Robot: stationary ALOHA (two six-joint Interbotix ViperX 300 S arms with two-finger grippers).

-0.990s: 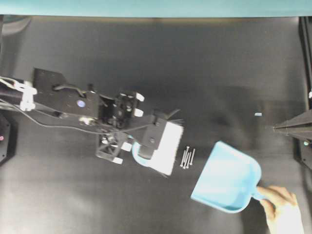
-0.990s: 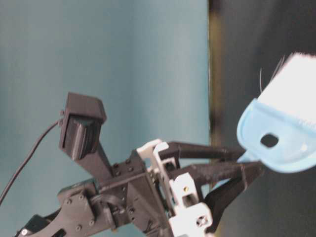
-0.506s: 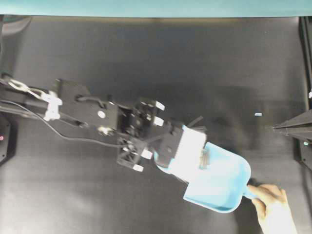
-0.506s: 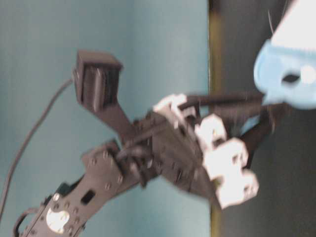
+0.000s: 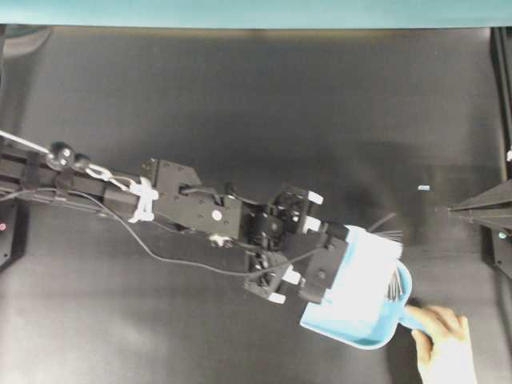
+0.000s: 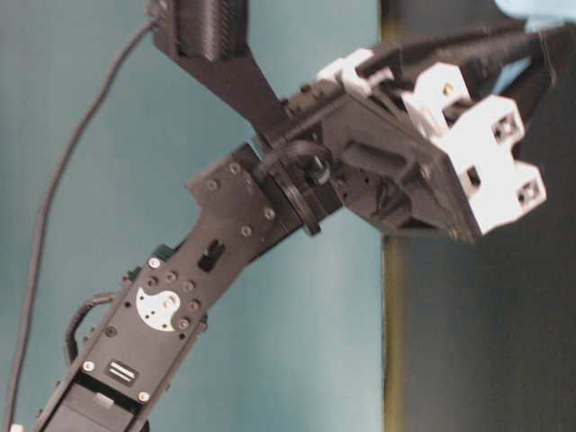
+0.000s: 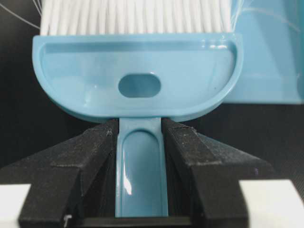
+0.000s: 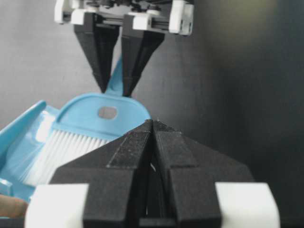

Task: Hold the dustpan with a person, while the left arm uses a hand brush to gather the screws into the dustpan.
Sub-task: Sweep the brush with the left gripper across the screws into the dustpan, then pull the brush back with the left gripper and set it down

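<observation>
Hand brush positioned with white bristles inside the dustpan, on the dark tabletop. Brush handle pinched between both fingers of left end effector; dustpan handle gripped by person's hand. Right end effector pressed together, well apart from the dustpan.

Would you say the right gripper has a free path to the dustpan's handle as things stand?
Probably not: the person's hand already covers the dustpan handle, so the shut right gripper, parked at the table's edge, would meet fingers first.
</observation>
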